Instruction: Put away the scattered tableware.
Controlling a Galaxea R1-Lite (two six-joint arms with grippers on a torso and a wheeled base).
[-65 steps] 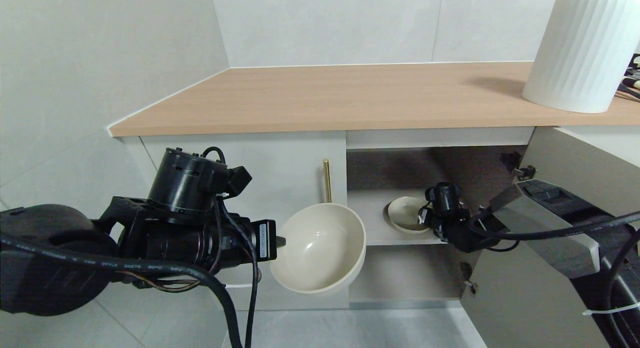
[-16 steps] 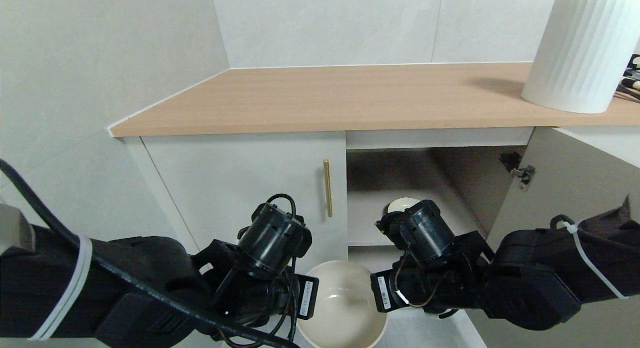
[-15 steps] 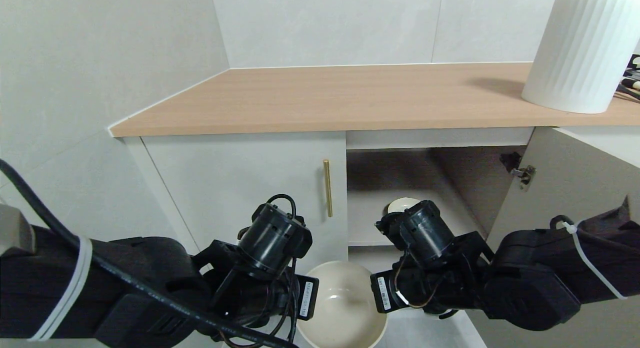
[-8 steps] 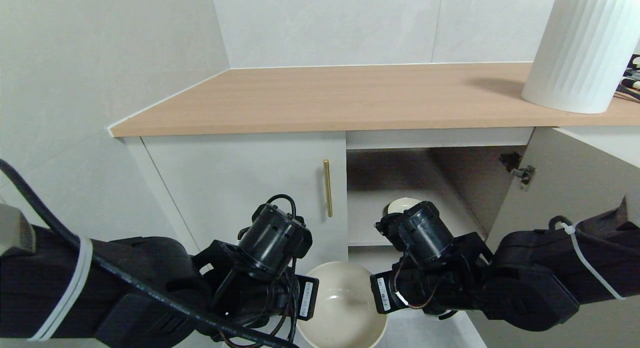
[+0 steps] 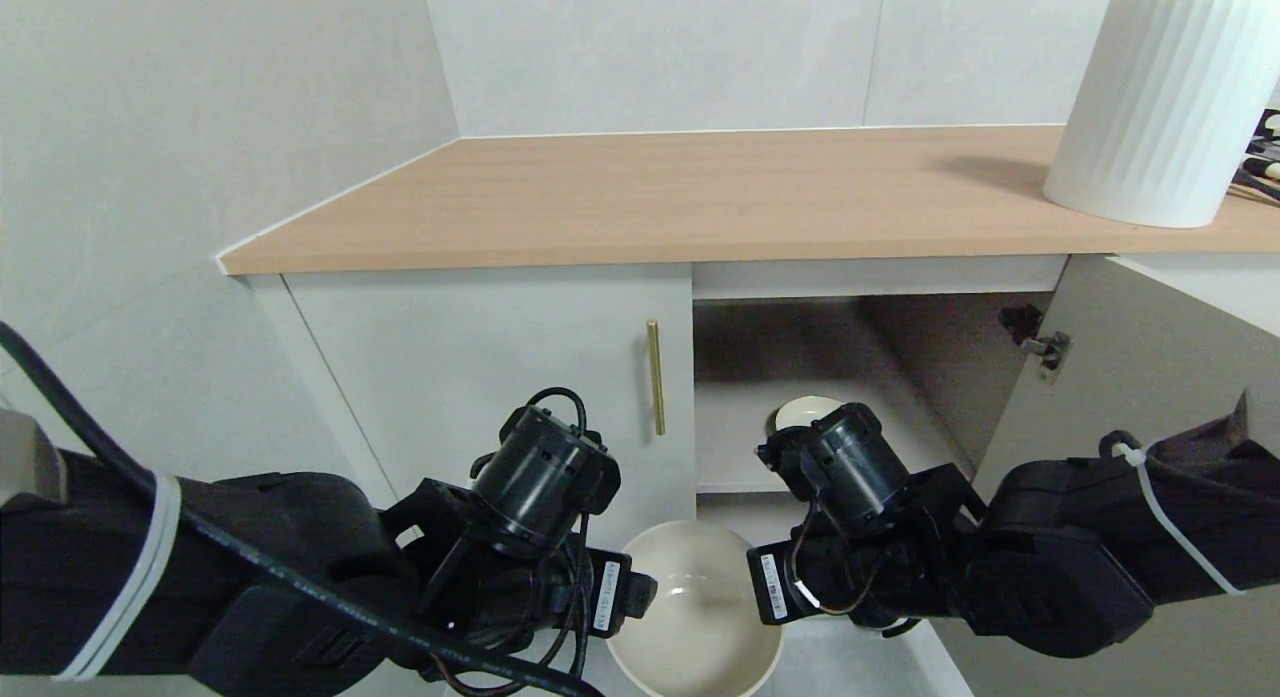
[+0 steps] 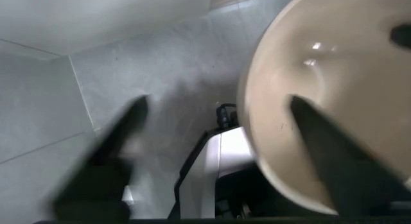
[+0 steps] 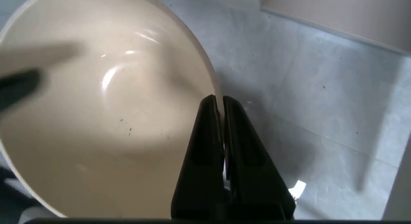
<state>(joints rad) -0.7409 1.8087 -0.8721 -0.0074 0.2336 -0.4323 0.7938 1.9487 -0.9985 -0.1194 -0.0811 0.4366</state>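
A pale-tiled kitchen corner holds a white cabinet (image 5: 480, 347) topped by a wooden counter (image 5: 650, 197), with a white ribbed container (image 5: 1160, 107) standing at the right end of that top. The cabinet's left door is closed and carries a gold handle (image 5: 654, 377); its right door (image 5: 1130, 377) is swung open, and a small cream dish (image 5: 800, 412) sits on the shelf (image 5: 730, 437) inside. Low in front of the cabinet's open half, above the grey floor (image 7: 321, 89), a cream bowl (image 5: 690, 617) hangs mouth-up between the two arms. The right gripper (image 7: 221, 105) pinches the bowl's rim, its fingers (image 7: 205, 140) drawn narrow with the rim between them. The left gripper (image 6: 217, 102) is at the bowl's opposite side, its fingers (image 6: 314, 147) spread wide, one over the bowl's inside and the other outside the rim, not clamping it.
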